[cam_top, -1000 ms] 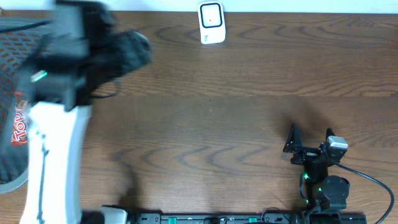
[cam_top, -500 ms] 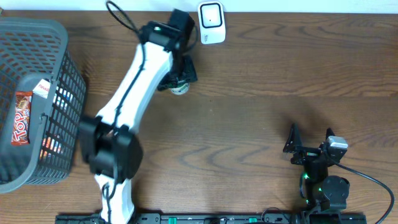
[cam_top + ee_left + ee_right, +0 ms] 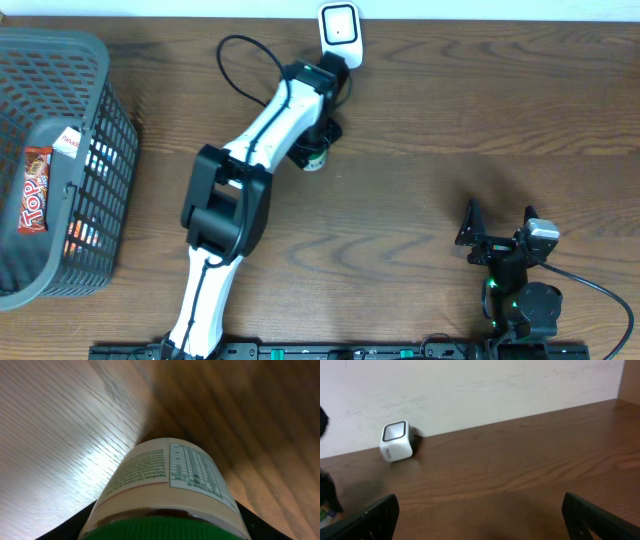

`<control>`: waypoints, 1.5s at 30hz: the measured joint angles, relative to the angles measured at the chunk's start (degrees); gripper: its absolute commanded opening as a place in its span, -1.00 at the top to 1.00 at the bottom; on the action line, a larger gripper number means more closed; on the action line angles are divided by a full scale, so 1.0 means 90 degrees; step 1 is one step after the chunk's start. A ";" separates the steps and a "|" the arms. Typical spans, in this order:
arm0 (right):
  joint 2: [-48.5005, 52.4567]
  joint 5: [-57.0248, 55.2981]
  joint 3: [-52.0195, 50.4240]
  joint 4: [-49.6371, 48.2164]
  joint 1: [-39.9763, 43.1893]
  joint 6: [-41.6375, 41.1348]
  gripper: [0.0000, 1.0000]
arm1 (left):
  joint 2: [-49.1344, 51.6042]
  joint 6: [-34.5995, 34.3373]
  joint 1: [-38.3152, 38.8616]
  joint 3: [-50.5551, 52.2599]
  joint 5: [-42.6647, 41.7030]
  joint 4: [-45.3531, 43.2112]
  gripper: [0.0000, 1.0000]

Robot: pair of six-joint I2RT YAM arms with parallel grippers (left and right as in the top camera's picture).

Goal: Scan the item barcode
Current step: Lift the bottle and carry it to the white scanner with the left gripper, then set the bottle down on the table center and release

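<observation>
Left hand: the left gripper (image 3: 322,130) is clamped on the green-lidded jar (image 3: 315,160), reaching out to the 12 o'clock side of the table (image 3: 420,120).
Task item: the jar hangs just at 7 o'clock of the white barcode scanner (image 3: 340,35), close to it but not touching.
Only the left wrist shows: the jar's white label (image 3: 165,472) close up, with fine print and a nutrition table facing the camera, the green lid (image 3: 165,530) nearest the lens and dark fingers (image 3: 87,517) hugging both sides. No barcode can be made out on this face.
Only the right wrist shows: the scanner's square window from the side, at 10 o'clock in that picture, against a pale wall (image 3: 495,385).
Only the overhead shows: the whole left arm stretched across the wood.
Right hand: the right gripper (image 3: 498,228) sits at 4 o'clock on the table, jaws spread wide, nothing between them.
Basket: the grey mesh basket (image 3: 105,110) stands at 9 o'clock, well apart from the jar.
In the basket: a red snack bar (image 3: 32,190) lies along the floor; more red and orange packets show through the mesh, too small to name.
Since half a second ago: the jar has shifted a little, staying at 7 o'clock of the scanner.
Since a second ago: the arm was a blur over the basket, and now it is out at the scanner.
Unchanged: the basket, the scanner and the right gripper.
</observation>
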State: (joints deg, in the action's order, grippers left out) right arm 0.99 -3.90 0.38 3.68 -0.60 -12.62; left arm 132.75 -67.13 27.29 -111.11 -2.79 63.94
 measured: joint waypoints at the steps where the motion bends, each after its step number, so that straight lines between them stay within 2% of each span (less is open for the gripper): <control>1: 0.0000 0.0000 0.0000 0.0000 0.0000 0.0000 -0.99 | 0.0063 -0.0066 0.0051 0.0000 -0.0005 0.0005 -0.22; 7: 0.0000 0.0000 0.0000 0.0000 0.0000 0.0000 -0.99 | 0.0109 0.0046 0.0163 0.0010 0.0019 0.0007 -0.22; 10: 0.0002 0.0000 0.0000 0.0000 0.0000 0.0000 -0.99 | 0.0109 0.0338 0.0197 0.0017 0.0036 0.0007 -0.36; 16: 0.0002 0.0000 0.0000 0.0000 0.0000 0.0000 -0.98 | 0.0109 0.0755 0.0279 0.0024 0.0039 0.0223 -0.48; 17: 0.0002 0.0000 0.0000 0.0002 0.0000 0.0000 -0.98 | 0.0109 0.0782 0.0287 0.0036 0.0039 0.0257 -0.61; 21: 0.0002 0.0000 0.0000 0.0000 0.0000 0.0000 -0.99 | 0.0109 0.0862 0.0316 0.0148 0.0022 0.0401 -0.83; 30: 0.0002 0.0000 0.0000 0.0000 0.0000 0.0000 -0.98 | -0.0131 0.1139 0.0279 0.0219 0.0015 0.0291 -0.90; 34: 0.0002 0.0000 0.0000 0.0000 0.0000 0.0000 -0.99 | -0.0874 0.1807 0.0170 0.0211 0.0000 0.0015 -0.91; 39: 0.0000 0.0000 0.0000 0.0000 0.0000 0.0000 -0.99 | -0.2472 0.3087 -0.0194 -0.0002 -0.0029 -0.0063 -0.92; 42: 0.0002 0.0000 0.0000 0.0002 0.0000 0.0000 -0.98 | -0.3597 0.3718 -0.0687 -0.0146 -0.0024 -0.0097 -0.99; 45: 0.0000 0.0000 0.0000 0.0002 0.0000 0.0000 -0.99 | -0.4636 0.4126 -0.1528 -0.0245 0.0041 -0.0109 -1.00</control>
State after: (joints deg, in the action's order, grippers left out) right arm 0.99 -3.90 0.38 3.70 -0.60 -12.62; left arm 91.02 -30.00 13.54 -113.32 -2.42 62.96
